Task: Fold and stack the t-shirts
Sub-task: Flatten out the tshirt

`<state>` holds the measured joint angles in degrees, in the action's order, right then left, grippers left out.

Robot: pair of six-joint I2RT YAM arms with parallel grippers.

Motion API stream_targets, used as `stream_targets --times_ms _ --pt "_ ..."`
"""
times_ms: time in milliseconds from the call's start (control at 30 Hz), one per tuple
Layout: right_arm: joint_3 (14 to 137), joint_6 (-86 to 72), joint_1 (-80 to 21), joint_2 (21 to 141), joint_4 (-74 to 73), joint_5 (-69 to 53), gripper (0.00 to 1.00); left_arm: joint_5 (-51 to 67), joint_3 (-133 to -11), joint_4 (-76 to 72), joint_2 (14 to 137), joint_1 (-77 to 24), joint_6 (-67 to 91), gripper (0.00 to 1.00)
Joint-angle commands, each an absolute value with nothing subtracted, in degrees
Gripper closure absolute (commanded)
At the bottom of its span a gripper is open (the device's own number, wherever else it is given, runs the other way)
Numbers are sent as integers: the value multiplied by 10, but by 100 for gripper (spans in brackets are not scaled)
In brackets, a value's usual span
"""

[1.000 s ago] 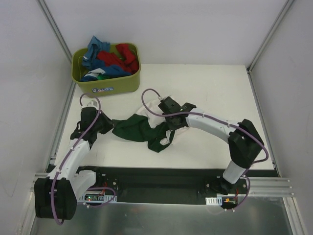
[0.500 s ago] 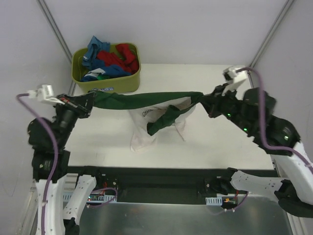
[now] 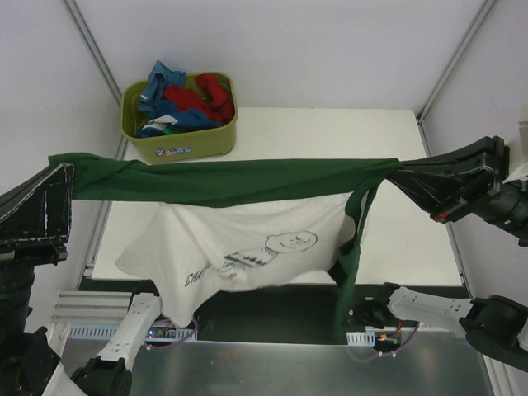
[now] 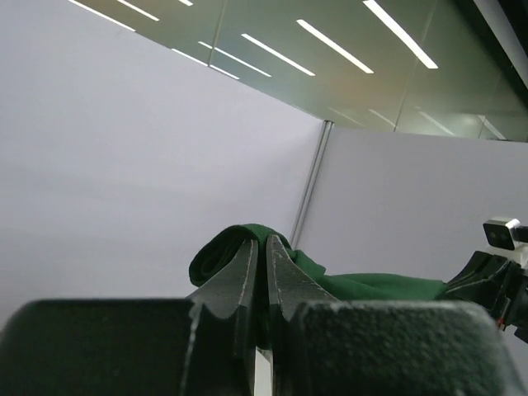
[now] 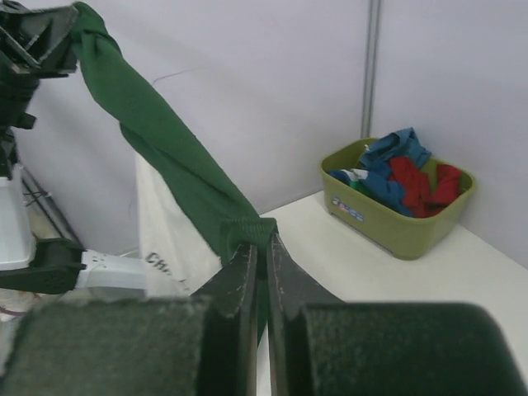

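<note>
The cream t-shirt (image 3: pixel 247 239) with dark green sleeves and a black cartoon print hangs stretched in the air between my two grippers, high above the table. My left gripper (image 3: pixel 68 169) is shut on its green cloth at the left end; the pinched fold shows in the left wrist view (image 4: pixel 239 247). My right gripper (image 3: pixel 402 171) is shut on the green hem at the right end, seen in the right wrist view (image 5: pixel 260 235). One green sleeve (image 3: pixel 351 264) dangles at the right. Blue, red and green t-shirts (image 3: pixel 186 99) lie heaped in the tub.
The olive-green tub (image 3: pixel 186 140) stands at the table's back left corner, also in the right wrist view (image 5: pixel 396 223). The white table (image 3: pixel 346 132) lies below the shirt. Grey walls close in both sides.
Both arms have lifted the shirt off the table and pulled apart. The shirt went from a crumpled heap to a wide stretched sheet held much closer to the camera.
</note>
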<state>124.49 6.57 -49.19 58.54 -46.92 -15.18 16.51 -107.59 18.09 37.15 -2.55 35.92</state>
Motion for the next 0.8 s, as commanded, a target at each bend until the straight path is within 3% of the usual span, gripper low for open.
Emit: stream_targets --times_ms 0,100,200,267,333,433,467,500,533,567,600,633,767 --pt "1239 112 -490 605 -468 -79 99 139 -1082 195 448 -23 337 100" --pt "1191 133 -491 606 -468 43 99 149 -1064 194 489 -23 340 100" --pt "1118 153 -485 625 -463 320 99 167 -1029 189 560 -23 348 100" --pt "1076 154 -462 663 -453 417 99 165 -1000 174 636 -29 351 100" --pt "1020 125 -369 694 -465 412 100 106 -989 162 698 -90 312 100" --pt "949 39 -208 769 -461 255 99 10 -1032 161 849 -175 217 100" --pt "940 27 -174 820 -454 221 99 -33 -1051 162 938 -204 201 90" --pt "934 13 -124 850 -449 167 98 -43 -1071 163 981 -208 195 73" --pt "944 8 -104 881 -446 149 92 -41 -1095 170 1023 -208 202 32" --pt "958 4 -87 946 -448 134 90 -34 -1160 208 1099 -208 208 9" --pt "978 1 -63 978 -463 117 89 -21 -1194 234 1130 -208 212 1" --pt "1023 2 -52 1007 -501 121 82 -12 -1239 250 1152 -209 220 1" --pt "1043 -2 -30 1055 -549 148 40 -20 -1195 259 1125 -234 204 1"
